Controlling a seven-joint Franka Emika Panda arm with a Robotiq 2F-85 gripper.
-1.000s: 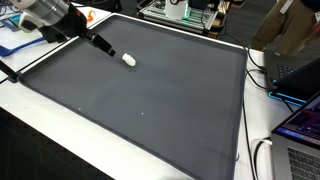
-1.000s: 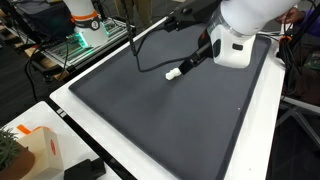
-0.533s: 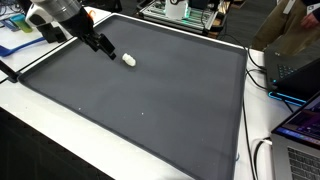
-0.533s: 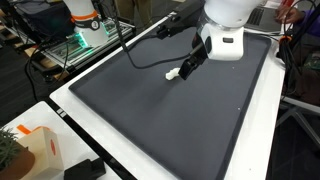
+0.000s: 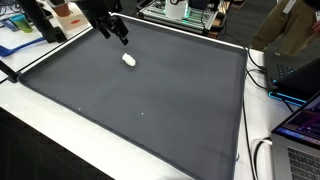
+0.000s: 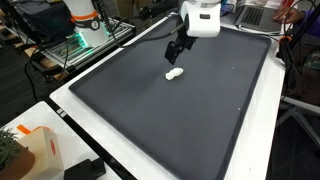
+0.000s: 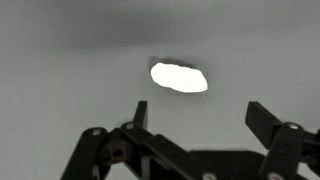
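Observation:
A small white oblong object (image 5: 129, 59) lies on the dark grey mat (image 5: 150, 100), toward its far side. It also shows in an exterior view (image 6: 174, 74) and in the wrist view (image 7: 179, 77). My gripper (image 5: 121, 36) hangs above the mat, raised a little way off the white object and apart from it; it also shows in an exterior view (image 6: 179, 49). In the wrist view the two black fingers (image 7: 200, 112) stand wide apart with nothing between them. The gripper is open and empty.
The mat covers a white table (image 6: 70, 95). Laptops (image 5: 300, 70) and cables sit at one side. An orange and white box (image 6: 35, 150) and a black device stand at a corner. Equipment racks (image 6: 85, 30) stand behind the table.
The gripper has stayed raised above the mat and drawn back from the white object. The white object has stayed in place.

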